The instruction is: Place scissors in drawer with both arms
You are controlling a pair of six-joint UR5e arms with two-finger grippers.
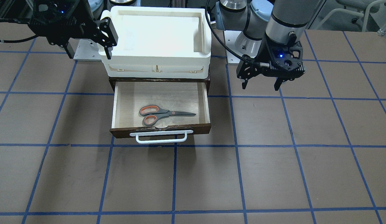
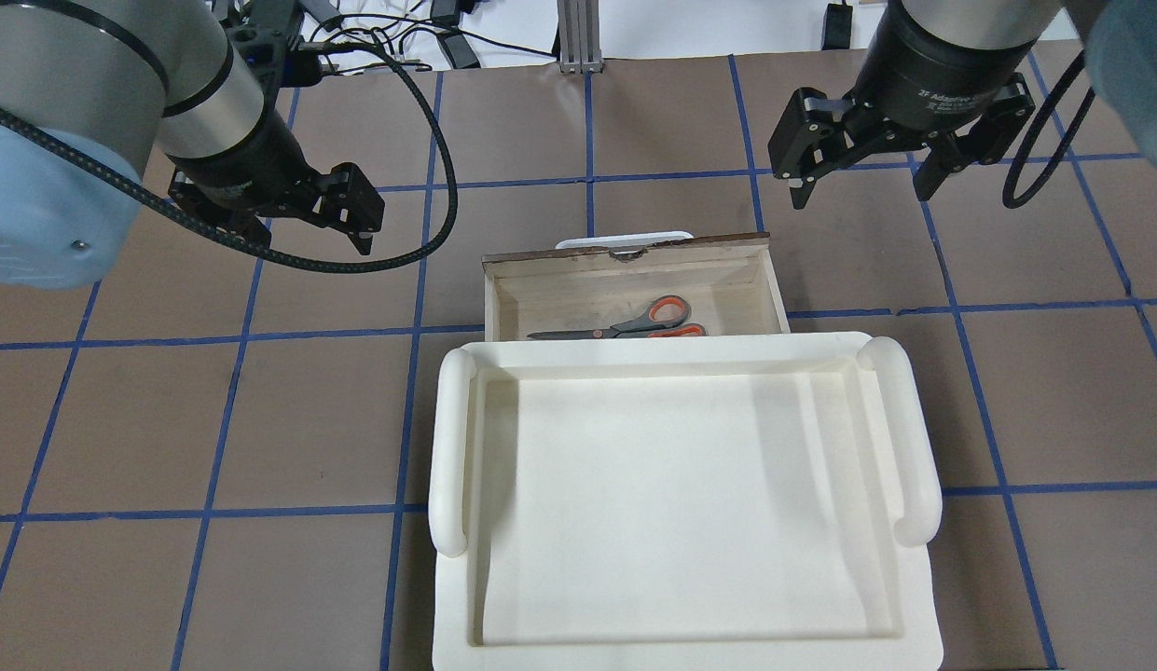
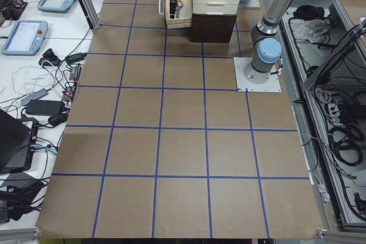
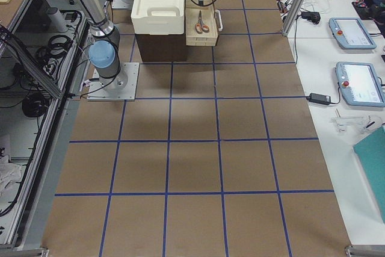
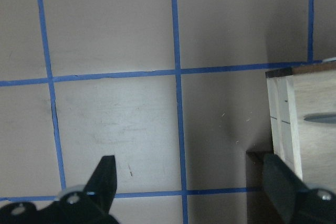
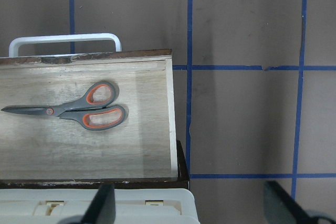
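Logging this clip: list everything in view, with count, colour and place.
scissors: one, grey, orange-lined handles, lying flat in the drawer
drawer: one, dark brown, pale inside, white handle, pulled open
cabinet: one, dark brown, behind the drawer
bin: one, white, on top of the cabinet
table: one, brown, blue tape grid
left gripper: one, black, open, raised beside the drawer
right gripper: one, black, open, raised off the drawer's other side

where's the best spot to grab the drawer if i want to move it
Probably the white bar handle on the drawer front. It stands off the dark front edge with a gap behind it, so come down from above near the bar's middle, one finger in the gap and one outside. The side walls look thin.
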